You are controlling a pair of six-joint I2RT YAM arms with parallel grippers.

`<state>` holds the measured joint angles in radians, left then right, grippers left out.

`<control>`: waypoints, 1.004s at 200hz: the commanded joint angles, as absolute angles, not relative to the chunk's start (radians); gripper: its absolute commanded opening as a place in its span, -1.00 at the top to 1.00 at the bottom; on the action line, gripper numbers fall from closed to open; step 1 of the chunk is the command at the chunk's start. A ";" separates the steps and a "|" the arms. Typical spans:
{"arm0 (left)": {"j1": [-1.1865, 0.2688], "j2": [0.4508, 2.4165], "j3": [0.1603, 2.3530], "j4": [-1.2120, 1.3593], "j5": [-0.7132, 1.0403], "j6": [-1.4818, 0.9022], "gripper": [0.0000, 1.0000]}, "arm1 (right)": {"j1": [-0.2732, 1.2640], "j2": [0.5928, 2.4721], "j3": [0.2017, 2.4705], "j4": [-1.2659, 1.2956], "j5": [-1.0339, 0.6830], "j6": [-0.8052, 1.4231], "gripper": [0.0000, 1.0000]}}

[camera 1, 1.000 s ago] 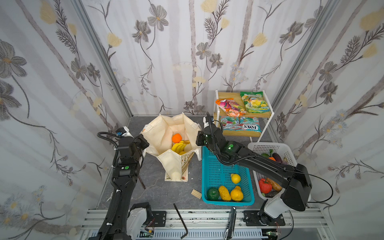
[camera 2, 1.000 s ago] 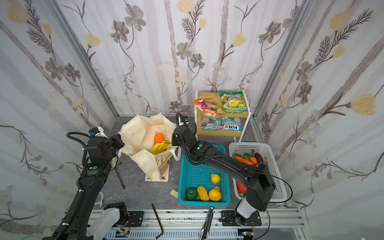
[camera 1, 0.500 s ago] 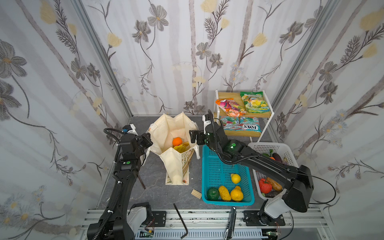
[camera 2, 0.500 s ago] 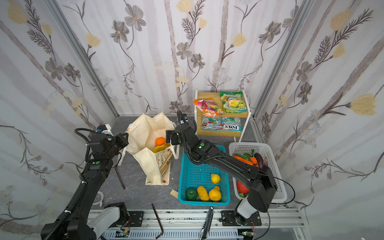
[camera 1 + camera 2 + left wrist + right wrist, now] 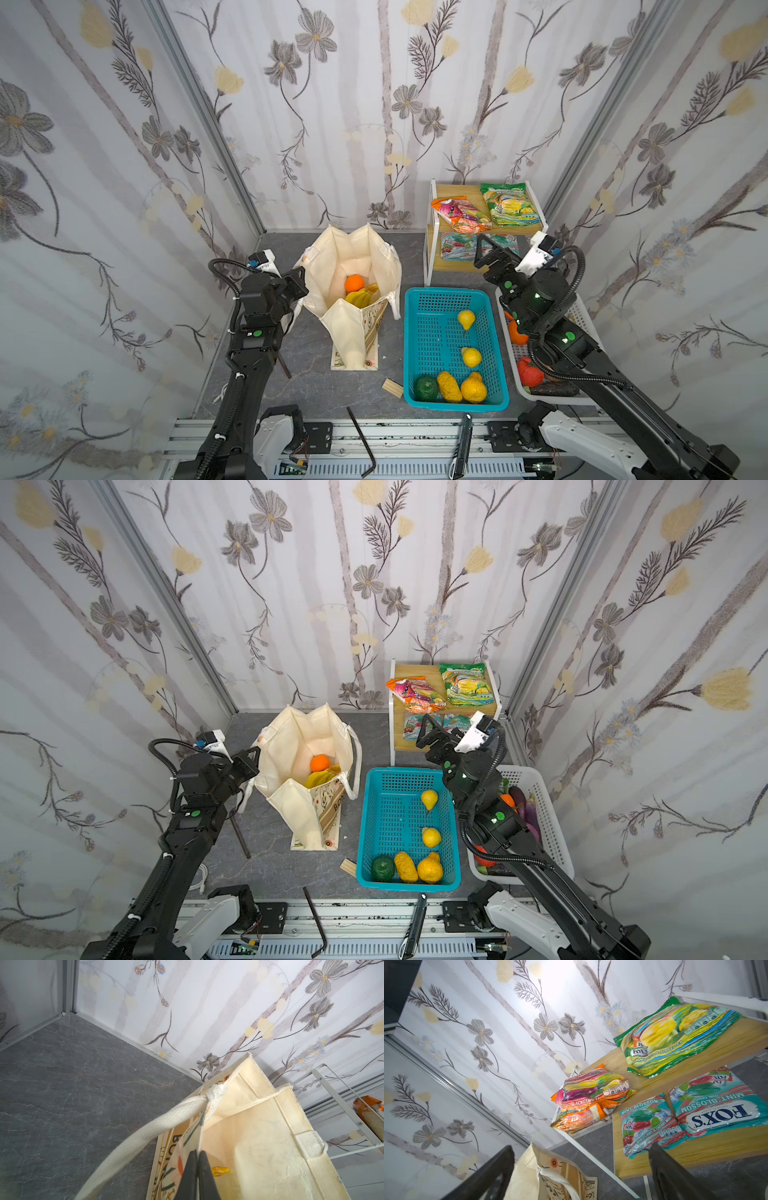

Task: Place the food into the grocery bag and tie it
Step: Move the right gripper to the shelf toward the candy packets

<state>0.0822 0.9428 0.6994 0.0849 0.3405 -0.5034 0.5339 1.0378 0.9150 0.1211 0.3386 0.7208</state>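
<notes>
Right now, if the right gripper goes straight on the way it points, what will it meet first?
Most likely the shelf: the open right gripper points at the left end of its upper board, where an orange-and-purple candy packet lies. Depth is unclear, so the packet may be touched first.

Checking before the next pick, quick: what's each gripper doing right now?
Left gripper: closed, pinching the rim of the cream floral canvas tote bag.
Right gripper: open, holding nothing.
</notes>
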 commanded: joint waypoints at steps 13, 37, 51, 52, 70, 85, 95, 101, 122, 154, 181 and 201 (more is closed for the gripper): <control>0.081 0.946 0.696 0.143 0.395 -0.495 1.00 | 0.334 1.032 0.901 0.157 0.007 0.874 -0.99; 0.081 0.939 0.695 0.149 0.403 -0.492 1.00 | 0.303 1.086 0.934 0.143 -0.071 0.837 -0.99; 0.081 0.931 0.692 0.153 0.395 -0.491 1.00 | 0.302 1.120 0.964 0.132 -0.102 0.816 -0.99; 0.082 0.931 0.692 0.153 0.395 -0.491 1.00 | 0.301 1.123 0.965 0.132 -0.104 0.816 -0.99; 0.081 0.933 0.690 0.152 0.390 -0.497 1.00 | 0.299 1.149 0.977 0.155 -0.114 0.821 -0.99; 0.082 0.936 0.692 0.152 0.379 -0.509 1.00 | 0.294 1.171 0.993 0.157 -0.113 0.838 -0.94; 0.082 0.933 0.690 0.152 0.373 -0.507 1.00 | 0.289 1.184 0.998 0.170 -0.119 0.849 -0.81; 0.082 0.930 0.690 0.150 0.369 -0.505 1.00 | 0.287 1.192 1.000 0.179 -0.123 0.856 -0.71; 0.082 0.916 0.686 0.150 0.346 -0.503 1.00 | 0.268 1.221 1.004 0.207 -0.137 0.897 -0.32; 0.081 0.913 0.687 0.150 0.342 -0.504 1.00 | 0.237 1.264 1.010 0.254 -0.173 0.945 -0.35; 0.082 0.913 0.686 0.150 0.337 -0.509 1.00 | 0.223 1.316 1.041 0.249 -0.185 0.954 -0.38; 0.081 0.914 0.686 0.150 0.335 -0.511 1.00 | 0.216 1.347 1.049 0.279 -0.220 0.966 -0.34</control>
<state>0.0803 0.9176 0.6872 0.1062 0.3511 -0.5053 0.2214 1.3186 1.0359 0.2119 -0.1791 0.9344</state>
